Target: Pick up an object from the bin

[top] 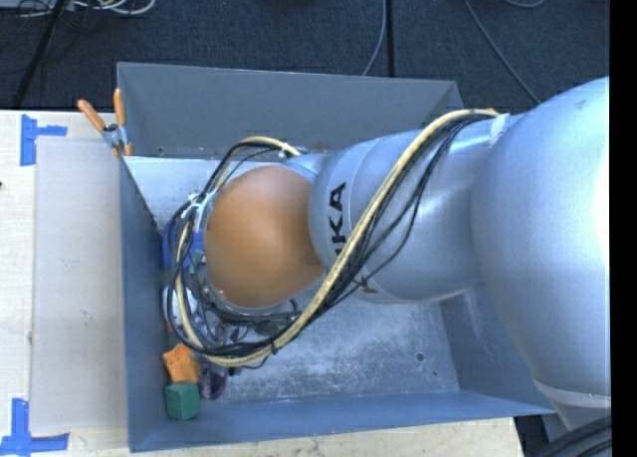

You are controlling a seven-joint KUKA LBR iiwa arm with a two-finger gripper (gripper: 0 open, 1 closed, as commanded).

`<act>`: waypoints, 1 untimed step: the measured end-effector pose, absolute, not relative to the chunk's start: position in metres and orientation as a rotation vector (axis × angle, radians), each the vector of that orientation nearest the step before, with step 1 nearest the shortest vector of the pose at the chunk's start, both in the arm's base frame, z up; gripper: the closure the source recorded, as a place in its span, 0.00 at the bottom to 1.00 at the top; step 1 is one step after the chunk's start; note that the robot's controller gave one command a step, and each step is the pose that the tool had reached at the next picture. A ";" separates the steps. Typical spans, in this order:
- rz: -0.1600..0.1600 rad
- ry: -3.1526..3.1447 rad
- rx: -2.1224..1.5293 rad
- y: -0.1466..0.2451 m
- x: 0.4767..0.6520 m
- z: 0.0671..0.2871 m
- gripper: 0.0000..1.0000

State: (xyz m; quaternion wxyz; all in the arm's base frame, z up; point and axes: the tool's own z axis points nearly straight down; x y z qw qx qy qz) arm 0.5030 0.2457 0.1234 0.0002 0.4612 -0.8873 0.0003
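Orange cover (261, 236) hangs over the bin's (338, 375) left half. You cannot tell the claw's state beneath it. Nearest things are the orange block (177, 360) and green block (182, 401), just beside each other in the view's lower-left corner. Both are probably light and stiff, so take either across its flat sides.

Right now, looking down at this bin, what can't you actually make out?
- Floor of the bin under the wrist: in the camera view, the orange cover and cables hide it.
- Part of the bin's right half: the grey arm covers it.
- Purple thing beside the orange block and green block: cables cross it, shape unclear.
- Blue bit at the left wall: thing or cable, cannot tell.
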 end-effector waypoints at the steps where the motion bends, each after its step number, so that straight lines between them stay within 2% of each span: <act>1: 0.001 -2.790 1.447 0.246 0.503 0.132 1.00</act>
